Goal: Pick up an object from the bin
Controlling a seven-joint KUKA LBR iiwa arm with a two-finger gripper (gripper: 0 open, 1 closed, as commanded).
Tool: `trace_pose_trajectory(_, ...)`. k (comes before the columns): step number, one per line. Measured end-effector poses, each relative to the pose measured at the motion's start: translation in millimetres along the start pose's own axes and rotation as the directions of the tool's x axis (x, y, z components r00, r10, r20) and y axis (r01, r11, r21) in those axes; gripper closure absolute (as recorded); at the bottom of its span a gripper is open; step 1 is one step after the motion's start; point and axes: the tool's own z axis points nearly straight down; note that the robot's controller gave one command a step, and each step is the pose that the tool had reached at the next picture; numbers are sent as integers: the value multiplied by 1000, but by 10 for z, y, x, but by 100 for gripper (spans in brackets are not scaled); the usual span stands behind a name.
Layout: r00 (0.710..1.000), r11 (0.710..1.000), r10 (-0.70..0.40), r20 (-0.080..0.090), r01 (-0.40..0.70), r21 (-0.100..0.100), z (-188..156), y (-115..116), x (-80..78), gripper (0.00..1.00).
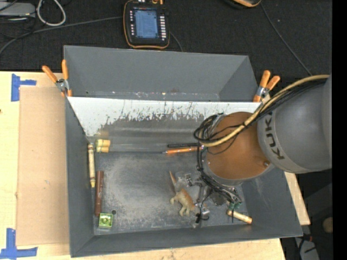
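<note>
The gripper (pixel 201 207) sits low beside the tan toy animal (pixel 183 200) at the front of the bin (pixel 162 75), open or closed I can't tell, so best centre over it before lifting.

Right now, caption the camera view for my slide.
Gripper low in the grey bin beside a tan toy animal; two crayons lie along the left wall.
</note>
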Motion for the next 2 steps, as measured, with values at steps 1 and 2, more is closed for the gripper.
trace_pose_trajectory(1,987,987,-159,20,159,14,285,-123,-90,0)
trace_pose_trajectory(2,1000,1000,31,7,-31,-1,270,-275,-159,100)
